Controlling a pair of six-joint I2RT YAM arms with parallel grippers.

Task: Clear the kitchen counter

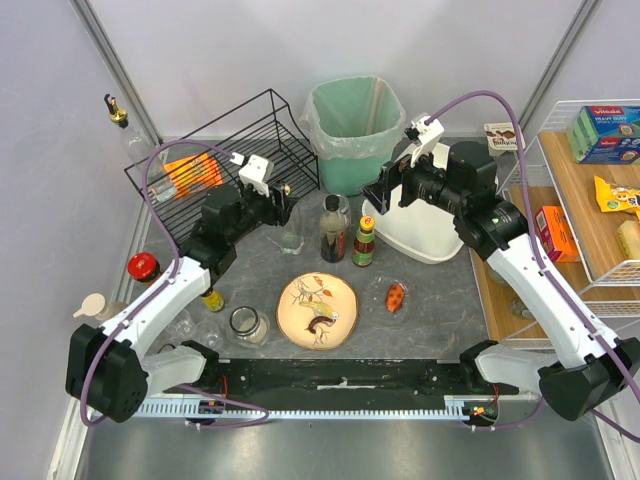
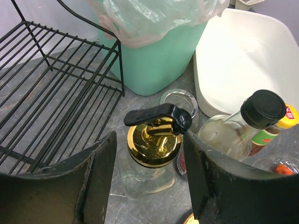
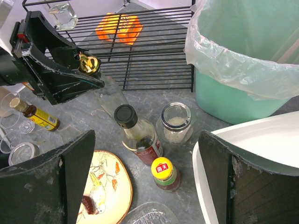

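The dark grey kitchen counter point(image 1: 430, 300) holds a clear glass dispenser bottle with a gold cap point(image 2: 154, 144), a dark sauce bottle point(image 1: 333, 232), a yellow-capped bottle point(image 1: 364, 243), an open jar point(image 1: 338, 205) and a bird-pattern plate point(image 1: 318, 310). My left gripper point(image 1: 285, 208) is open, and its fingers point(image 2: 100, 172) straddle the gold-capped bottle without touching it. My right gripper point(image 1: 380, 195) is open and empty, raised near the yellow-capped bottle point(image 3: 163, 171) and the sauce bottle point(image 3: 135, 135).
A black wire rack point(image 1: 225, 150) with an orange packet stands back left. A green lined bin point(image 1: 355, 130) and a white tub point(image 1: 425, 235) stand behind. A wrapped red item point(image 1: 396, 296), a glass jar point(image 1: 247, 323), a red-capped jar point(image 1: 143, 267) and a wooden shelf point(image 1: 585, 200) are nearby.
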